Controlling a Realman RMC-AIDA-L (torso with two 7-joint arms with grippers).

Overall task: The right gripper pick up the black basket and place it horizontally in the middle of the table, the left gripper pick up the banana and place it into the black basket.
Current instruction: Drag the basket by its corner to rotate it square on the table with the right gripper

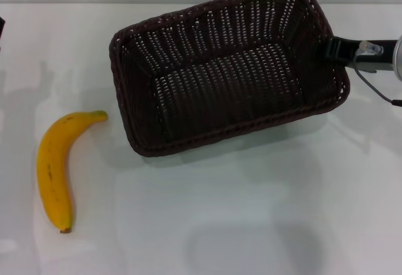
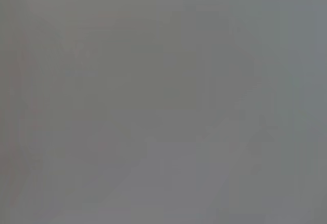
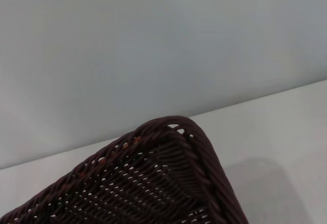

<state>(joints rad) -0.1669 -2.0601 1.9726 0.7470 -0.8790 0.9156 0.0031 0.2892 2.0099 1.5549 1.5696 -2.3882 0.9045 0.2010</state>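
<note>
The black basket [image 1: 226, 74] is large, woven and dark brown-black. It lies at a slant across the upper middle of the white table [image 1: 251, 225], open side up. My right gripper [image 1: 331, 49] reaches in from the right edge and is shut on the basket's right rim. The right wrist view shows one basket corner [image 3: 163, 178] close up, with the table [image 3: 286, 127] beyond it. The yellow banana [image 1: 53, 168] lies on the table at the left, stem end towards the basket. My left gripper is out of view, and the left wrist view shows only plain grey.
The table's far edge meets a pale wall [image 3: 153, 40] just behind the basket. A thin cable [image 1: 377, 90] hangs from the right wrist near the basket's right corner.
</note>
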